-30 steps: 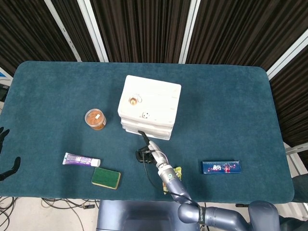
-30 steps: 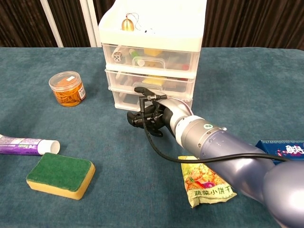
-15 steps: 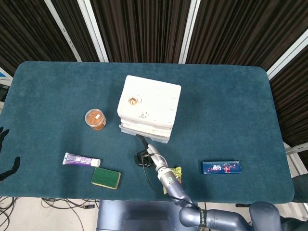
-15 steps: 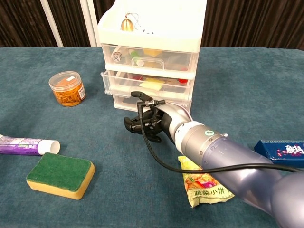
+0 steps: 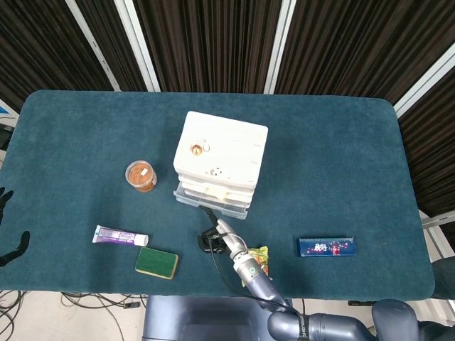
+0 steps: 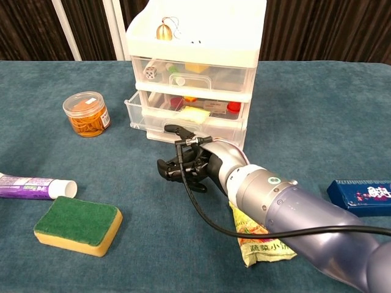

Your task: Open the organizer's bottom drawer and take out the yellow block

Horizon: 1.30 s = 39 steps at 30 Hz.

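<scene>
- You're working at a long table (image 5: 341, 142) covered in dark teal felt, its corners rounded.
- Toward 12 o'clock, behind the far edge, hangs a dark ribbed curtain (image 5: 213, 42) split by pale upright strips (image 5: 279, 44).
- Below the near edge, around 7 o'clock, cables (image 5: 92, 302) trail over a light floor.
- At 3 o'clock, beyond the table's right end, you can see a pale frame (image 5: 437, 238).
- The light falls evenly, with soft shadows.

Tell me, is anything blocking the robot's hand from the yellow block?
Yes. The bottom drawer looks shut, so its front stands between the right hand and what is inside. The middle drawer juts out over it. The block itself does not show in the bottom one.
</scene>
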{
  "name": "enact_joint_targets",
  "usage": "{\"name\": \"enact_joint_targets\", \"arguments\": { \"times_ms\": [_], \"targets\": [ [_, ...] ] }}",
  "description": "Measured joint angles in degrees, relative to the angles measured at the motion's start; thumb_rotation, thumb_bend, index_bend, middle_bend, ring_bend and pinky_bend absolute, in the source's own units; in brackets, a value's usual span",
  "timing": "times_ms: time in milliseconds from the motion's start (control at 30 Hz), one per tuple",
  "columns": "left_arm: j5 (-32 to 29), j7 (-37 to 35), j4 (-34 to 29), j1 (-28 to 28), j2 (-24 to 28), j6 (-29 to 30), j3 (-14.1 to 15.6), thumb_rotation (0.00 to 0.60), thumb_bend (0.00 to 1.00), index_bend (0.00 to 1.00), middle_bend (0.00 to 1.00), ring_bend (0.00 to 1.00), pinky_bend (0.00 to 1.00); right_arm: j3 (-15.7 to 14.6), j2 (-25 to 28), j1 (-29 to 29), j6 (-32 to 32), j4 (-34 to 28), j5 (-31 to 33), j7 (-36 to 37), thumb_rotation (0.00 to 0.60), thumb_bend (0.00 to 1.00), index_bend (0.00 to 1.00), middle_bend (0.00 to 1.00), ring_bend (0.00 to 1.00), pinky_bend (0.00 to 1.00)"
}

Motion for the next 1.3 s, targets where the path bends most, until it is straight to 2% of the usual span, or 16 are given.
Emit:
{"name": "enact_joint_targets", "arguments": {
  "times_ms": [333,1033,1300],
  "targets": [
    [0.00,0.15,-0.07,-0.01,0.04,-0.05,0.04,0.600,0.40,0.03,0.00,0.00,0.00,-1.72,1.21,-1.02,0.51,-3.02,-1.40,0.06,0.600,0.59,0.00,0.85,0.91,0.95],
    [-0.21,0.35,-0.04,-0.04,0.05,-0.26,0.06,0.600,0.40,0.03,0.00,0.00,0.00,-3.56,1.67,-2.04,1.24,-4.77,-3.46,0.25,0.600,0.59,0.00,0.85,0.90,0.95],
    [-0.16,0.29,-0.03,-0.07,0.04,-0.36,0.11,0.600,0.40,0.03,0.00,0.00,0.00,-3.87,3.62,-2.89,3.62,-8.42,-5.02,-1.48,0.600,0.60,0.00,0.85,0.90,0.95]
  ]
}}
